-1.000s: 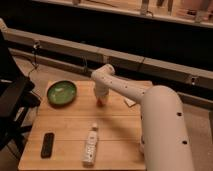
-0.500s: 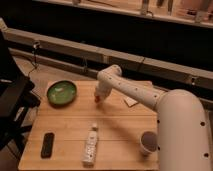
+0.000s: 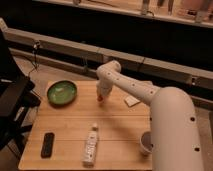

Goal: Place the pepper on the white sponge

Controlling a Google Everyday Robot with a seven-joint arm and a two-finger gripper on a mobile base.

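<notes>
The wooden bench (image 3: 65, 130) is carrying everything in view, spreading out below and to all sides of the end effector. The robot's white arm (image 3: 160, 107) is taking up the right part of the view, reaching from the lower right up and across to a bend at the far edge of the bench, then dropping down to the end effector (image 3: 101, 96), which is hanging low over the far middle of the bench, its tip pointing down at the wood.

The green plate (image 3: 62, 93) is sitting to the left of the end effector, well apart from it, at about the same depth on the bench. The white bottle (image 3: 90, 145) is lying on its side nearer the viewer than the end effector, almost straight below it in the view and well apart. The white cup (image 3: 145, 143) is standing near the front right edge, partly behind the arm, far from the end effector. The dark rectangular object (image 3: 47, 144) is lying at the front left, the farthest thing from the end effector.

The white sponge (image 3: 132, 101) is lying flat to the right of the end effector, near it but not touching, just on the near side of the line of the forearm. The pepper (image 3: 100, 99) is showing as a small red-orange spot right at the tip of the end effector, apart from the sponge; whether it is touching the bench cannot be told.
</notes>
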